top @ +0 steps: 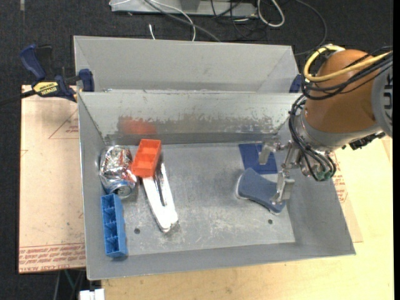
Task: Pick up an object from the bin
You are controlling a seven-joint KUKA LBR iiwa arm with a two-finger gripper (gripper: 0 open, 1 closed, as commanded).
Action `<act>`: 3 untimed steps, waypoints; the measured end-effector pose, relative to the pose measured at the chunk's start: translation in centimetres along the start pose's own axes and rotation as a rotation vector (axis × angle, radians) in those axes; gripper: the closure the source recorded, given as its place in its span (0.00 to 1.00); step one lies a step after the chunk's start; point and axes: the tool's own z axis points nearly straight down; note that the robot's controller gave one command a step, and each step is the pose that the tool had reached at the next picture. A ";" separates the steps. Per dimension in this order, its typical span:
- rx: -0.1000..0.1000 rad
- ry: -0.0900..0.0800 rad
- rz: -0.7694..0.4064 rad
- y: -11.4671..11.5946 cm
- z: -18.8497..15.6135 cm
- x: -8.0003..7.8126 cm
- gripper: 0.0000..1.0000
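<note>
Dark carpet and loose cables lie behind the grey bin (206,227), which sits on a pale table (206,283).

At the bin's left end we see a crushed shiny can (117,166). Just in front of it lies a blue ridged block (114,225), stretched along the left wall. Next comes an orange block (147,157), touching the can, with a white tool (161,200) running forward from under it. The middle of the floor is bare.

Right of the middle lies a blue rounded piece (252,187), flat on the floor. A second blue piece (252,157) sits just behind it, near the back wall.

The pincer (279,186) is down at the right edge of the rounded piece, and we take that piece for the task's thing. We cannot tell whether the pincer is released or clenched, nor whether it has the piece. Above it, at the far right, is the arm's orange cover (340,108) with its cables.

We judge the rounded piece to be light and rather soft or thin, so it may bend, or slide on the smooth metal, if pushed sideways. The raised right edge looks like the best place to take hold, pinching across it rather than pressing down on the flat part. A shallow hold could let it slip out on the lift.
</note>
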 end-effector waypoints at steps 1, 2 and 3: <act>0.000 0.000 0.000 0.0 0.0 0.0 0.00; 0.000 0.000 0.000 0.0 0.0 0.0 1.00; 0.000 0.000 0.000 0.0 0.0 0.0 1.00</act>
